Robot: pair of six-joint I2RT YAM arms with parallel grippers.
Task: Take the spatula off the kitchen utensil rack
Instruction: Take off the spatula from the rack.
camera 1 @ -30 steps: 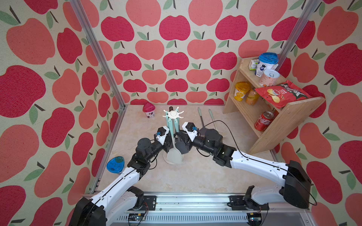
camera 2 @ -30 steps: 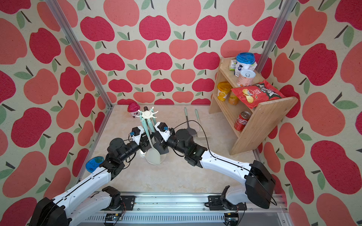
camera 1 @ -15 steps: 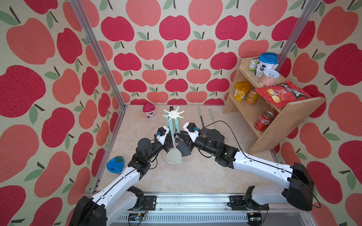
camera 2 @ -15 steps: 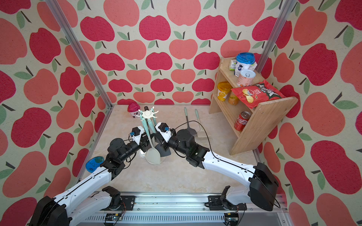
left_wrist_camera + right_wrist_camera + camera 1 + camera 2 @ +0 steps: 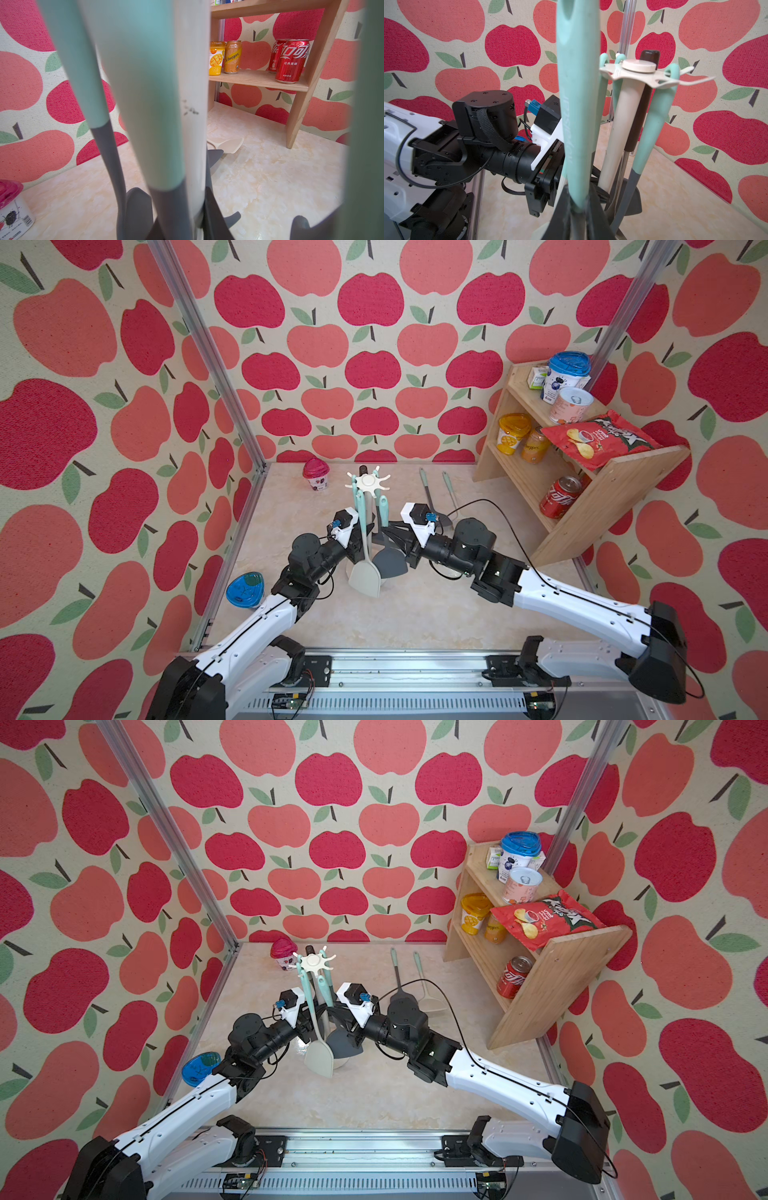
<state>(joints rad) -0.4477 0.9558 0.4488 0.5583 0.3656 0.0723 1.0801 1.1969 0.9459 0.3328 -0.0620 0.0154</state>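
At frame centre the spatula (image 5: 389,561) stands nearly upright just beside the kitchen utensil rack (image 5: 368,483), with its mint handle up and dark grey blade down. The right gripper (image 5: 385,533) jaws are clenched on its handle. The left gripper (image 5: 358,545) jaws flank the rack's pole; I cannot tell whether they grip it. The tabletop (image 5: 415,614) is beige and marbled, within apple-print walls (image 5: 374,364), and a wooden shelf (image 5: 615,489) stands at upper right.
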